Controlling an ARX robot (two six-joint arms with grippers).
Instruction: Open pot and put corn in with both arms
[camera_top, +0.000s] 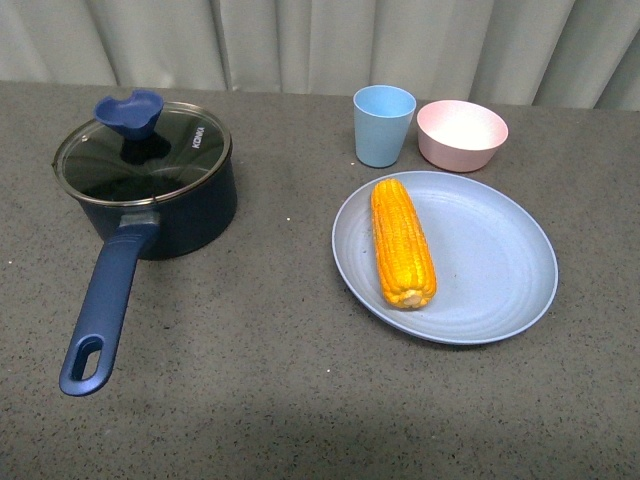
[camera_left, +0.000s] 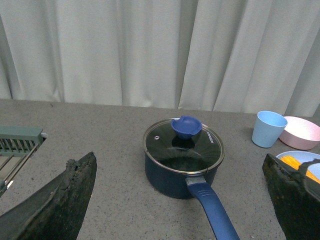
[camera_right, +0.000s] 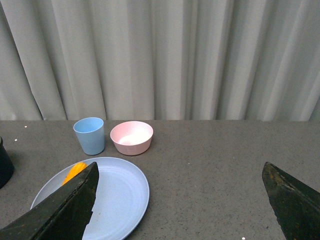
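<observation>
Tableware on a speckled grey desk (camera_top: 270, 380), before a pale pleated curtain (camera_top: 300, 40).
A round light-blue plate (camera_top: 500, 270) lies to the right. Behind it, an upright light-blue cup (camera_top: 384, 125) stands just beside a pink round bowl (camera_top: 462, 135). A round glass lid with a blue knob (camera_top: 180, 160) sits well left. A grey-green slatted rack (camera_left: 17, 142) shows only partly.

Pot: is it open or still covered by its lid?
Covered. The glass lid sits level on the rim of the pot, blue knob up; the corn lies outside on the blue plate.
</observation>
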